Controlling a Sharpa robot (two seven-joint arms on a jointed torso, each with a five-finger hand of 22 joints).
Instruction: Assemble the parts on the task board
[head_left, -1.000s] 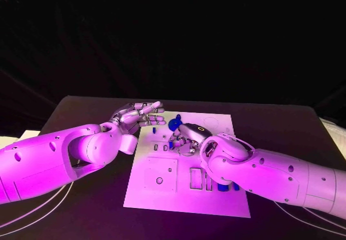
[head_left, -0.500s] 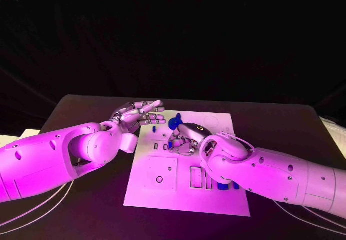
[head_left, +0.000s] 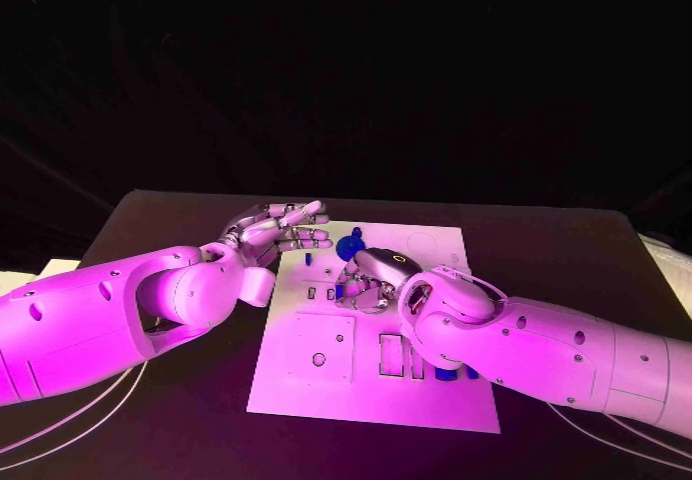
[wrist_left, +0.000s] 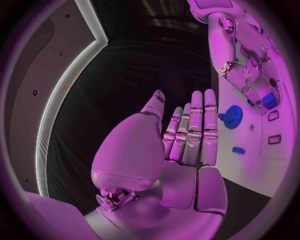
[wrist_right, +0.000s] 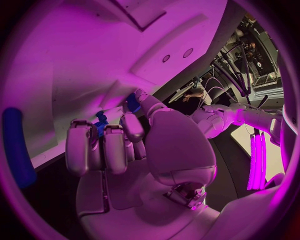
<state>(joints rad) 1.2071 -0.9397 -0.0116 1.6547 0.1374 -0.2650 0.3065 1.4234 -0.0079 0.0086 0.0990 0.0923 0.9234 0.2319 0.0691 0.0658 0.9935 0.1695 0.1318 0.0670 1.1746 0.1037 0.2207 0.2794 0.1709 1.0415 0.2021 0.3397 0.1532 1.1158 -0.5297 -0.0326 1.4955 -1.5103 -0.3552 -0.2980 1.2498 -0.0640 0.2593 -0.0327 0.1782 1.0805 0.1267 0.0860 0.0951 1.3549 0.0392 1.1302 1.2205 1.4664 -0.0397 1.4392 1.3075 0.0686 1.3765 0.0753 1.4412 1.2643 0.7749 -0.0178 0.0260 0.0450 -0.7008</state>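
near slots: a blue bar (head_left: 447, 373) stands in a slot at the board's (head_left: 310, 385) near right, just beside the right forearm. A sweep of that arm could knock it out, I judge.
board: white plate on the black desk (head_left: 173, 215), with bare slots near the middle. It lies loose as far as I can tell, so a hard press could shove it.
right hand (head_left: 369, 280): over the board's middle, fingers curled in around a small blue part (wrist_right: 100, 121), pinched at the fingertips (wrist_right: 80, 131), well clear of the board.
right-hand risk: the part is hidden under the fingers from the head view, so its tilt cannot be told. If it meets its seat crooked, it may jam or slip from the pinch.
loose part: a small blue piece (wrist_left: 238, 149) lies flat on the board near the right hand and could be nudged away.
gear: a blue gear (wrist_left: 232, 116) sits on the far part of the board, between the two hands. A finger straying there may dislodge it.
left hand (head_left: 280, 230): at the board's far left edge, fingers straight and together, holding nothing, palm clear of the board.
left-hand risk: it does not steady the board; it is also close to the right hand, so a clash is possible.
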